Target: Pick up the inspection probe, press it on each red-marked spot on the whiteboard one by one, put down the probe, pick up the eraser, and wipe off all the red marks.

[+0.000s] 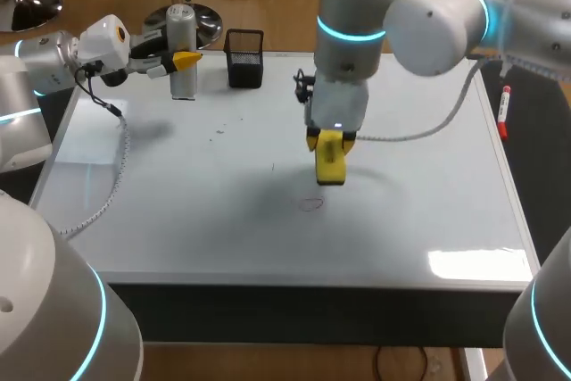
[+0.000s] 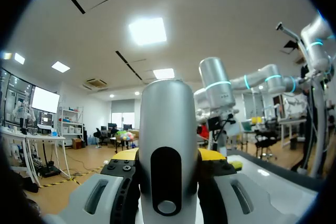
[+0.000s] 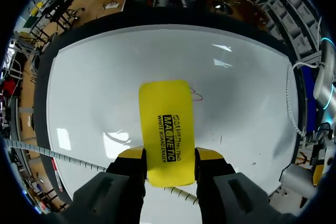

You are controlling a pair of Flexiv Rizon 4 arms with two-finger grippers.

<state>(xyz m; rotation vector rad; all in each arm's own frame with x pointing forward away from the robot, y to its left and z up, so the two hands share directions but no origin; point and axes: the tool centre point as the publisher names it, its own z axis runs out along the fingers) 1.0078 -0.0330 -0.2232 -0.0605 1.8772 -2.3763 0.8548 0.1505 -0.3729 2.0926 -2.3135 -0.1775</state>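
Note:
My left gripper (image 1: 183,61) is shut on the silver cylindrical probe (image 1: 182,51), which is held upright in the air above the whiteboard's (image 1: 178,211) far left corner. In the left wrist view the probe (image 2: 168,140) fills the gap between the fingers of that gripper (image 2: 168,167). My right gripper (image 1: 328,142) hangs over the middle of the board, shut on the yellow eraser (image 1: 330,165), which points down. A faint red mark (image 1: 310,204) lies just in front of the eraser. From the right wrist, the eraser (image 3: 167,129) sits between the fingers of the gripper (image 3: 169,157), with the red mark (image 3: 197,96) beside its tip.
A black mesh pen holder (image 1: 244,58) stands at the far edge, right of the probe. A red marker (image 1: 505,111) lies off the board's right edge. The left arm's cable (image 1: 114,176) trails across the board's left side. A few small dark specks (image 1: 221,129) dot the board.

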